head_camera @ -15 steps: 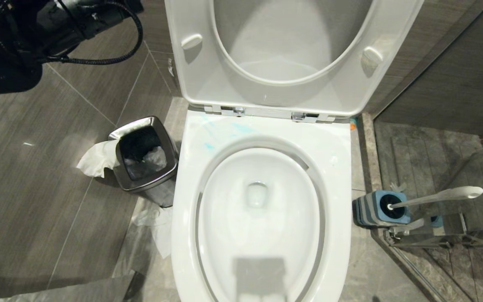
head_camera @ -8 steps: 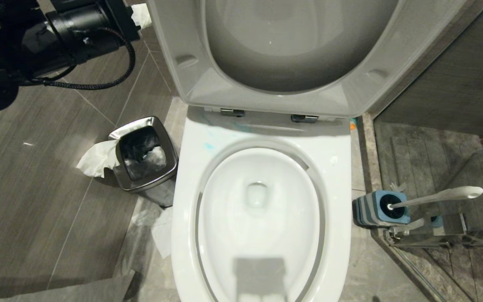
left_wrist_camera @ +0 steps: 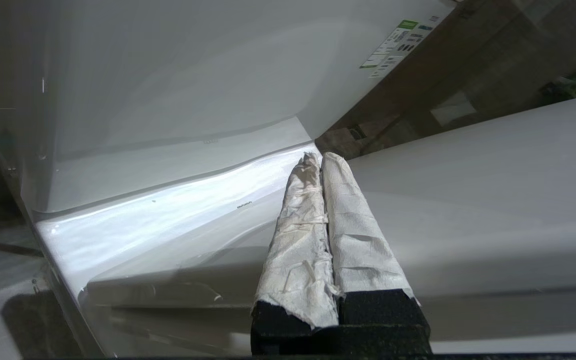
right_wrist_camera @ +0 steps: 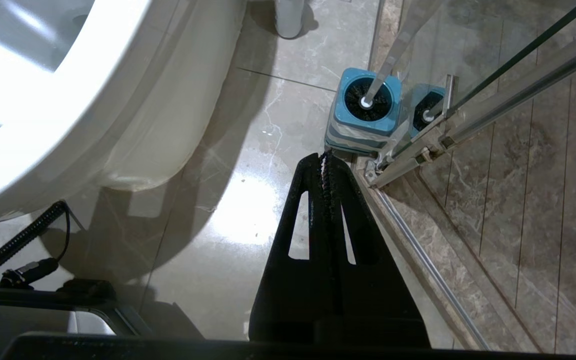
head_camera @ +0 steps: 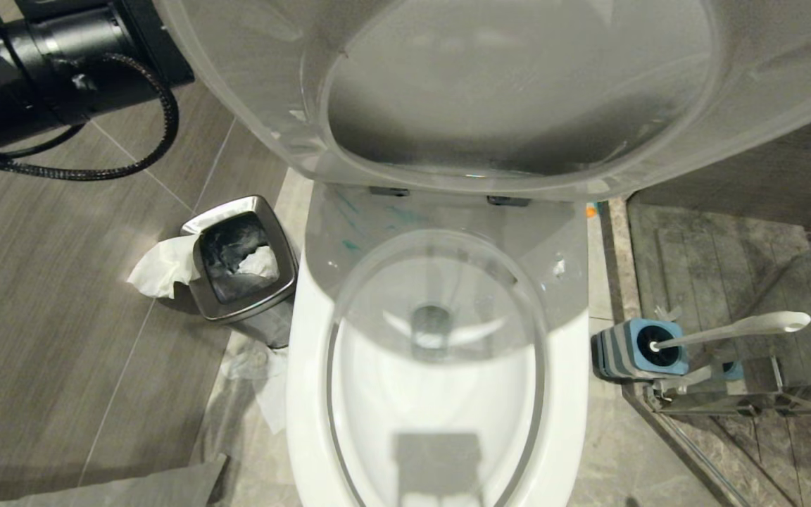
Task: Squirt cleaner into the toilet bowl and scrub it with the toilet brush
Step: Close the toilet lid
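Toilet brush (head_camera: 729, 331), handle lying rightward from its holder (head_camera: 634, 350) right of toilet bowl (head_camera: 441, 394); nearer clenched, empty right gripper (right_wrist_camera: 326, 157); left gripper (left_wrist_camera: 315, 160) clenched.

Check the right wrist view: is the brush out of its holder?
No. The brush stands head-down in the blue holder by the glass door, and the shut right gripper is apart from it.

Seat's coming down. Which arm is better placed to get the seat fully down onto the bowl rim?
Left, probably. The left gripper, fingers wrapped in paper and shut, is up against the seat behind the toilet bowl. The right gripper hangs low and shut over the floor by the toilet brush, away from the seat.
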Controlling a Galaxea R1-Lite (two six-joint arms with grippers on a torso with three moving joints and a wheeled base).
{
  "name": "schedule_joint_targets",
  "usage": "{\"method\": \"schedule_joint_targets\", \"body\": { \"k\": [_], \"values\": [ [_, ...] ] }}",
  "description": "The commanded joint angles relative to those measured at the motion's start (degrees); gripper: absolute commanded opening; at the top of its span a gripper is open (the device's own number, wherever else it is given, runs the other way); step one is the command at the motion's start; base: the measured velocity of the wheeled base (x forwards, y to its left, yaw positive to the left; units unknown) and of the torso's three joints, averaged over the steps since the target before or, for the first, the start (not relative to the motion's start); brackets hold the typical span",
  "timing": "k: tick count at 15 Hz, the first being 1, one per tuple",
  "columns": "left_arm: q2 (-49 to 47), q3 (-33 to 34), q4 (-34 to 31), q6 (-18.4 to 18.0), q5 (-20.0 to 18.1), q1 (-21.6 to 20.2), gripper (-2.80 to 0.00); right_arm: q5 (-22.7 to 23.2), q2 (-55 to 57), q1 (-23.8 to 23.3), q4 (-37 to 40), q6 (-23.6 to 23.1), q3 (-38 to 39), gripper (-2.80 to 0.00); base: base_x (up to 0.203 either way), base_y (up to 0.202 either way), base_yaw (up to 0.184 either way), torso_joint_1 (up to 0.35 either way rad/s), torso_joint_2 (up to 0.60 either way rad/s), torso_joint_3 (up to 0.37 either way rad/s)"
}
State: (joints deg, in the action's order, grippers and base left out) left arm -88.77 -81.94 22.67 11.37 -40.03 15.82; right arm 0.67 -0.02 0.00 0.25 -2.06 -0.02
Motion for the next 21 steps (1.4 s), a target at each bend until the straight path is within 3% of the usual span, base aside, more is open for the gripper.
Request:
{"method": "schedule_joint_targets", "body": {
  "k": [1, 10, 13, 21],
  "values": [
    [4.32, 3.04, -0.48, 0.13, -0.49, -0.03, -2.8, 0.03, 0.02, 0.0, 0.01, -0.05, 0.02, -2.8, 0.0, 0.0, 0.0, 0.0, 0.0, 0.0],
    [9.85, 8.63, -2.28, 0.14, -2.54, 0.08, -2.8, 0.03, 0.02, 0.0, 0.01, 0.02, -0.06, -2.8, 0.0, 0.0, 0.0, 0.001, 0.0, 0.178],
    [12.47, 10.74, -2.28, 0.14, -5.1, 0.0, -2.8, 0.03, 0.02, 0.0, 0.01, 0.04, 0.02, -2.8, 0.0, 0.0, 0.0, 0.001, 0.0, 0.205],
    [16.73, 10.53, -2.39, 0.26, -4.16, -0.03, -2.8, 0.03, 0.02, 0.0, 0.01, -0.05, -0.04, -2.8, 0.0, 0.0, 0.0, -0.001, 0.0, 0.105]
  ]
}}
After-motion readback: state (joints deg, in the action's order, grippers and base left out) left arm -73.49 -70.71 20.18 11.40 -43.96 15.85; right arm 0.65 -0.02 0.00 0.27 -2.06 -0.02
